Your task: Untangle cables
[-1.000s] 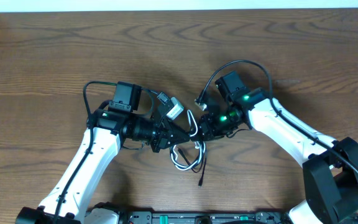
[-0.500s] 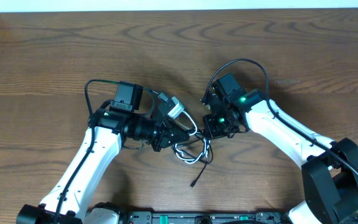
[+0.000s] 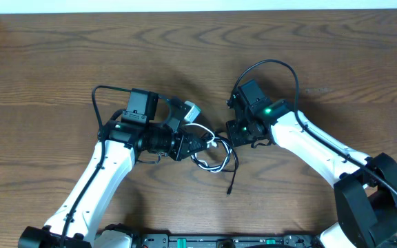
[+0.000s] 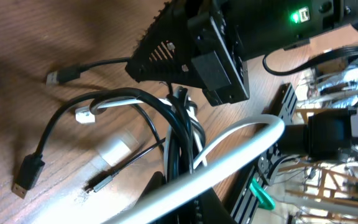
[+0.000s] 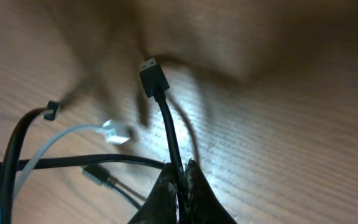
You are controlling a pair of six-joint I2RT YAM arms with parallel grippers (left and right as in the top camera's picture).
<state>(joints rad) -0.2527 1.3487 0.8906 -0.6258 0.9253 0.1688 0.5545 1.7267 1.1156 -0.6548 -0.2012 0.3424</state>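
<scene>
From overhead, the cables (image 3: pixel 212 157) hang in a small knot above the tabletop (image 3: pixel 60 76), between the two arms and nearer the front edge than the far one. Bare wood spreads wide to the left, to the right and toward the far edge, where a white strip runs. A dark rail (image 3: pixel 219 241) borders the front. The left arm (image 3: pixel 109 165) reaches in from the left and the right arm (image 3: pixel 309 141) from the right. Their jaws stand close together at the knot, with little room between them. The black cable (image 3: pixel 232 173) trails one loose end toward the front edge. The white cable (image 3: pixel 205 165) loops just beside the left jaws.

In the left wrist view, both cables gather into one strand. It runs from the bottom of the frame, between dark finger parts, up to the underside of the right arm's head. The left jaws look closed on this strand, though the frame cuts off their tips. Loops fan out to the left and end in a black plug (image 4: pixel 27 177), a grey plug (image 4: pixel 59 76) and a white plug (image 4: pixel 84 114). All three hang above the wood, apart from one another.

In the right wrist view, the right jaws are shut beside the black cable. It rises past the fingertips to a USB plug (image 5: pixel 154 74) hanging over open wood. The white cable and another black loop lie to the left, clear of these jaws.
</scene>
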